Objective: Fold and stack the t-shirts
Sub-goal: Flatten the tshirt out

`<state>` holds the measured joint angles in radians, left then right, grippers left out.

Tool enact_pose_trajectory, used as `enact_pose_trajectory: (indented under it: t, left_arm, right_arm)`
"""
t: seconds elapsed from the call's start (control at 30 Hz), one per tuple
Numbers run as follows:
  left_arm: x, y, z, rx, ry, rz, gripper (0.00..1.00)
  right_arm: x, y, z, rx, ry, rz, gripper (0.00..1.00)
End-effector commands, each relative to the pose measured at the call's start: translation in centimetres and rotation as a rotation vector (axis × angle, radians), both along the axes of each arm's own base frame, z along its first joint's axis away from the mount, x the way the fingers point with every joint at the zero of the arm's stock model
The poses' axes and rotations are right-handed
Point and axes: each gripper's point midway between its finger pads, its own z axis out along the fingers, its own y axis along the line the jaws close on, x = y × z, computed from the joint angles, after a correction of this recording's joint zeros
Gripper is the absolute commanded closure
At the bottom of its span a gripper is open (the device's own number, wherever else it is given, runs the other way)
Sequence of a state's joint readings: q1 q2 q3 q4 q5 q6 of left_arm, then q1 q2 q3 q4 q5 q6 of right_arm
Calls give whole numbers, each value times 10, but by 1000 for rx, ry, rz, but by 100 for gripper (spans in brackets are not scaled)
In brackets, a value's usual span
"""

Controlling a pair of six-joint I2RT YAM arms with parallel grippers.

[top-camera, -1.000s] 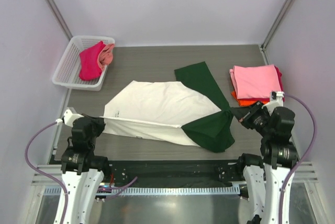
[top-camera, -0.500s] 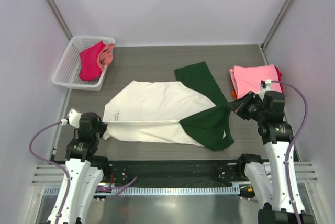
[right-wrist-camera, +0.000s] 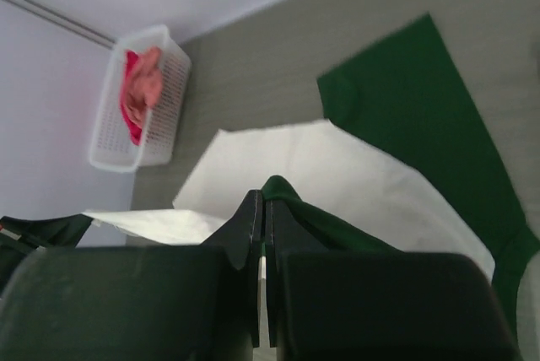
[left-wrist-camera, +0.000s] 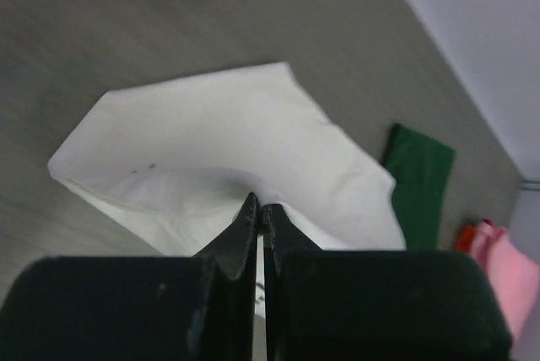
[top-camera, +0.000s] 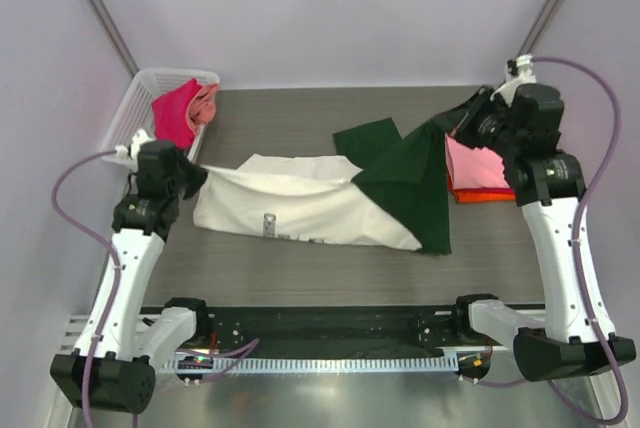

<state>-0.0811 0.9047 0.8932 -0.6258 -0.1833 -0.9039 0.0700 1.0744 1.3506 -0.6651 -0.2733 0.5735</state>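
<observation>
grey table (top-camera: pixel 280 113) carries a white basket (top-camera: pixel 125 136), the cream-and-green tee (top-camera: pixel 300 203), and a stack of folded tees (top-camera: pixel 480 168).

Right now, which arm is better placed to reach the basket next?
Left. The left tool, shut on the cream t-shirt, is beside the white mesh basket; the right tool is across the table.

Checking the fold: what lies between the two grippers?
The cream cloth t-shirt with dark green sleeves, pinched by left gripper and right gripper; top view shows it.
</observation>
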Motion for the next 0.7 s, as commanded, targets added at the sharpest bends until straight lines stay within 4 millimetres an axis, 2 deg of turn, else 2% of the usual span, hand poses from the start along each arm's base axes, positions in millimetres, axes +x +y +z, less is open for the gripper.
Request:
enact_pose_trajectory:
  t: [0.0,0.03,0.07,0.1,0.17,0.2,0.23,0.27,0.3,0.33,0.37,0.4,0.47,0.5,0.53,0.57,0.6,0.63,0.67]
  left_arm:
    - [19,-21,136,10,-334,-159,100]
    - [15,-24,160,13,-392,-182,100]
    - [7,-25,201,33,-495,-207,100]
    - [-2,-27,221,44,-546,-224,100]
    - [-39,-31,270,64,-705,-273,100]
    - [-55,-31,286,71,-770,-277,100]
    - [-83,-30,305,75,-864,-281,100]
    - [-101,-29,324,82,-956,-278,100]
    - [-113,-28,330,79,-1001,-276,100]
    - [-124,-29,339,75,-1044,-280,100]
    - [-141,-30,349,67,-1100,-292,100]
    - [-144,-32,353,52,-1110,-297,100]
    - [-141,-36,357,33,-1107,-317,100]
    - [-123,-38,350,24,-1064,-321,100]
    - [-108,-38,342,0,-1027,-311,100]
    - [-95,-38,334,-10,-994,-303,100]
    - [-71,-40,321,-18,-936,-299,100]
    - [-57,-40,310,-26,-897,-294,100]
    - [-39,-42,294,-46,-840,-289,100]
  right_arm:
    - [-31,-8,143,-42,-401,-8,99]
    - [-43,-10,165,-46,-464,-15,99]
    - [-63,-13,197,-64,-562,-20,99]
    - [-86,-16,217,-73,-637,-28,99]
    - [-119,-22,243,-106,-746,-47,99]
    - [-153,-28,259,-107,-837,-73,99]
    - [-169,-32,266,-109,-883,-90,99]
    - [-186,-35,272,-106,-928,-109,99]
    - [-199,-38,280,-99,-986,-125,99]
    - [-229,-40,287,-84,-1058,-137,99]
    - [-239,-40,290,-77,-1087,-139,99]
    - [-249,-40,297,-69,-1118,-152,99]
    - [-244,-36,301,-81,-1103,-145,99]
    - [-243,-35,306,-115,-1093,-163,99]
    - [-233,-33,307,-122,-1069,-157,99]
    - [-209,-30,304,-128,-1024,-129,99]
    - [-194,-30,299,-115,-990,-125,99]
    - [-183,-30,301,-94,-982,-121,99]
    - [-152,-34,293,-83,-924,-121,99]
